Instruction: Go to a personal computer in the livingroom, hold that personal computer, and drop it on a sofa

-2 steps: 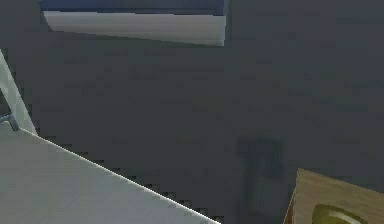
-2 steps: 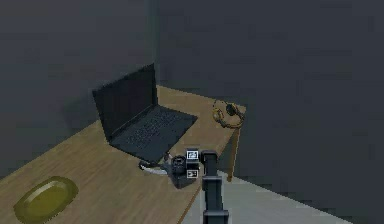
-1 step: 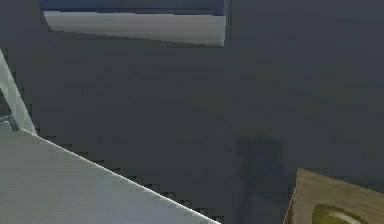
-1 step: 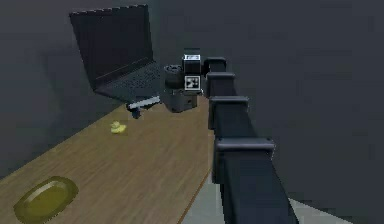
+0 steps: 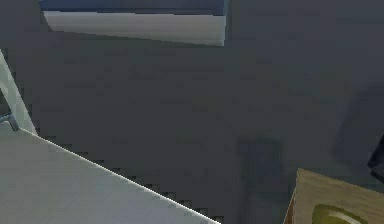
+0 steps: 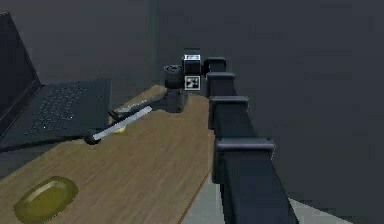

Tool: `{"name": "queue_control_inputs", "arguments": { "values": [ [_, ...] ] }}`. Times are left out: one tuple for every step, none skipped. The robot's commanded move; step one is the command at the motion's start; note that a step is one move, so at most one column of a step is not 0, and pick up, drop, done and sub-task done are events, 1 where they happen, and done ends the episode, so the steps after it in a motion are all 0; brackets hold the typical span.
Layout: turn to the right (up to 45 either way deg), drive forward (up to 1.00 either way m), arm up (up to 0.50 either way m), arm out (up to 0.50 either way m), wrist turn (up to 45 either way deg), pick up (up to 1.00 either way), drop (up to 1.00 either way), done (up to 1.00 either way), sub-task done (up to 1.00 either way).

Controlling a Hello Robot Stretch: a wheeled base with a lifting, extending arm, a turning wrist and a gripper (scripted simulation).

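Jaws reach over the worktop, their tips at the open laptop's edge; their state and any load cannot be told.

Wooden counter (image 6: 150, 175) across the lower left of the arm side view. On it, near the bottom left corner, a flat yellow-green oval dish (image 6: 45, 198); farther up, a thin grey gripper finger slanting over the counter, dark at its lower end. In the forward view, pale grey slab (image 5: 60, 185) at lower left, pale panel (image 5: 140, 25) along the top, dark floor (image 5: 200, 110) between.
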Motion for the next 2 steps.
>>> {"name": "queue_control_inputs", "arguments": {
  "values": [
    [0.0, 0.0, 0.0, 0.0, -45.0, 0.0, 0.0, 0.0, 0.0],
    [0.0, 0.0, 0.0, 0.0, -6.0, 0.0, 0.0, 0.0, 0.0]
  ]
}}
